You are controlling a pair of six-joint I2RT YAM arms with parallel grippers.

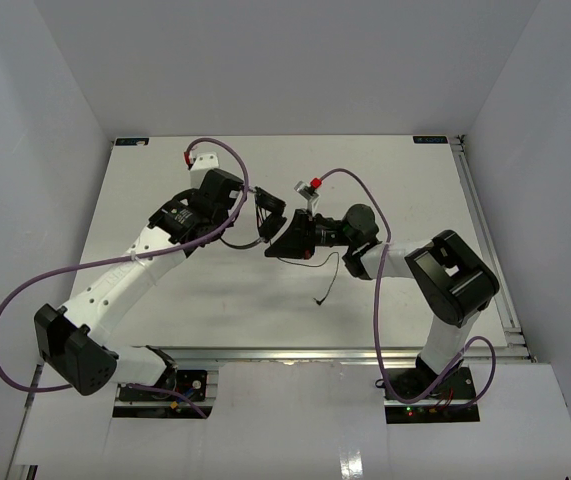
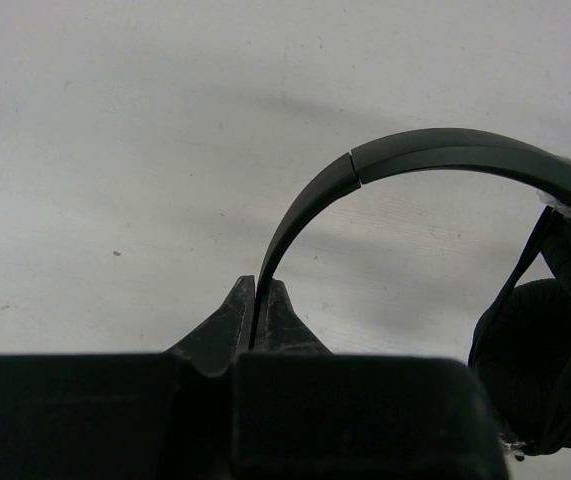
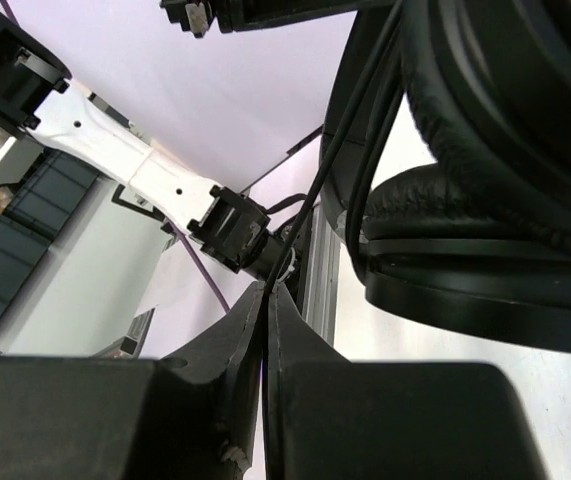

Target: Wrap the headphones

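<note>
Seen from above, the headphones are held up over the middle of the bench, between the two arms. Their cable dangles toward the near side.

In the left wrist view, the left claw is clamped tight on the thin headband.

In the right wrist view, the right claw pinches the cable, with the earcups just above it.

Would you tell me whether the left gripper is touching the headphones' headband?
Touching: the left wrist view shows the left gripper shut tight on the headband.
</note>
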